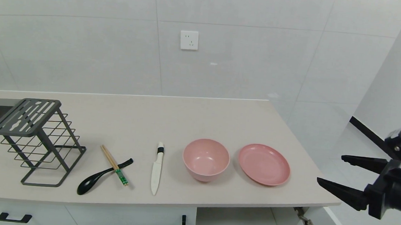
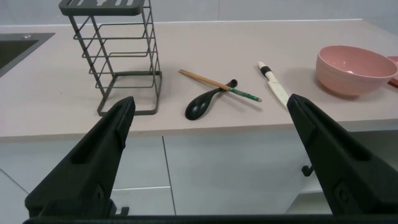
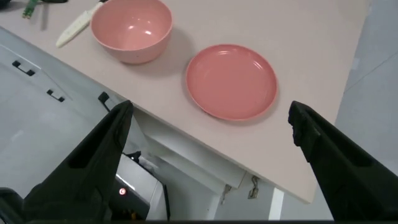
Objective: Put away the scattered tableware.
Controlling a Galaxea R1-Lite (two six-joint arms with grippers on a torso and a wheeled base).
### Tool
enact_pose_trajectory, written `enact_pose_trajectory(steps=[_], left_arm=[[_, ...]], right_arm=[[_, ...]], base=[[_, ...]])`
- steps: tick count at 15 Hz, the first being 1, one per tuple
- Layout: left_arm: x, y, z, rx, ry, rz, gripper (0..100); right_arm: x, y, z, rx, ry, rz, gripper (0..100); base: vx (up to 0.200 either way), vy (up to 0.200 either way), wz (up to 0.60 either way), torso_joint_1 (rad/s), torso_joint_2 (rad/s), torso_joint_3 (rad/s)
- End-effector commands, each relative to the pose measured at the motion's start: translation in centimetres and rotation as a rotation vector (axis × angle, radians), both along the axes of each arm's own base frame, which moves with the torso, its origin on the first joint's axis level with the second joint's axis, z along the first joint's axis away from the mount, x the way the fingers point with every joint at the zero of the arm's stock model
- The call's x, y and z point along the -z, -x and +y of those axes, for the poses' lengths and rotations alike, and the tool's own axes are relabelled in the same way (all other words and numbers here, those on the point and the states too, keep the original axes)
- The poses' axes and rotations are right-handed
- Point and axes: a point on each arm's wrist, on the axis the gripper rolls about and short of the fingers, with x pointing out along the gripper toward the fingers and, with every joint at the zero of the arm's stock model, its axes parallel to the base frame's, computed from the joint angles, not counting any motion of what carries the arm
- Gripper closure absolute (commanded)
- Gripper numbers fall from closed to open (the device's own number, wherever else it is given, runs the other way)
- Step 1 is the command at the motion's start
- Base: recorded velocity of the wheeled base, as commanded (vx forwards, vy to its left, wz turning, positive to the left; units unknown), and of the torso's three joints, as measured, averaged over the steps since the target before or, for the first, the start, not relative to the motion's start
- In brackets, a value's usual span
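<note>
**Tableware lined up along the front edge, both grippers off the counter**

Six pieces lie in a row near the front edge of the counter (image 1: 171,117). Toward its left end stands a dark wire rack (image 1: 37,139), upright, with a slotted top. Just beside it lies a black spoon (image 1: 92,182), bowl end toward the front edge, and a pair of wooden chopsticks (image 1: 113,163) lies across its handle, touching it. Next comes a white-bladed knife (image 1: 157,170) — tip toward the front edge, handle toward the wall. Past the knife sits a pink bowl (image 1: 205,159), upright, and near the right end a pink plate (image 1: 264,164) lies flat, just beside the bowl with a narrow gap between them.

The right gripper (image 1: 329,168) hangs off the front right corner of the counter, fingers spread wide and holding nothing. The left gripper (image 2: 210,102) sits out in front of the front edge, facing the rack and spoon — its fingers are likewise wide apart, with nothing between them.
</note>
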Motion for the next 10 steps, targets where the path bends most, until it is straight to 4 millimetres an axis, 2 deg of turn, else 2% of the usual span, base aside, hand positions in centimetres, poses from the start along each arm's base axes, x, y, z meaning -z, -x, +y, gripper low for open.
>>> enact_pose_trajectory(steps=[1, 3, 5, 6, 7, 9, 10], left_arm=[[0.0, 0.0, 0.0, -0.002, 0.000, 0.001, 0], [0.0, 0.0, 0.0, 0.000, 0.000, 0.001, 0], [0.0, 0.0, 0.0, 0.000, 0.002, 0.001, 0], [0.0, 0.0, 0.0, 0.000, 0.002, 0.001, 0], [0.0, 0.0, 0.0, 0.000, 0.002, 0.001, 0], [0.0, 0.0, 0.0, 0.000, 0.000, 0.001, 0], [0.0, 0.0, 0.0, 0.000, 0.000, 0.001, 0]], right_arm=[[1.4, -2.2, 0.0, 0.011, 0.006, 0.062, 0], [3.1, -3.4, -0.2, 0.025, 0.007, 0.071, 0], [3.9, -4.8, -0.5, 0.047, 0.002, 0.049, 0], [4.0, -4.9, -0.6, 0.048, 0.002, 0.049, 0], [4.5, -5.9, -0.8, 0.064, 0.003, 0.033, 0], [5.0, -6.8, -1.1, 0.144, 0.044, 0.010, 0], [4.6, -7.4, -1.1, 0.156, 0.039, -0.018, 0]], base=[[0.000, 0.000, 0.00, 0.000, 0.00, 0.000], [0.000, 0.000, 0.00, 0.000, 0.00, 0.000], [0.000, 0.000, 0.00, 0.000, 0.00, 0.000], [0.000, 0.000, 0.00, 0.000, 0.00, 0.000], [0.000, 0.000, 0.00, 0.000, 0.00, 0.000], [0.000, 0.000, 0.00, 0.000, 0.00, 0.000], [0.000, 0.000, 0.00, 0.000, 0.00, 0.000]])
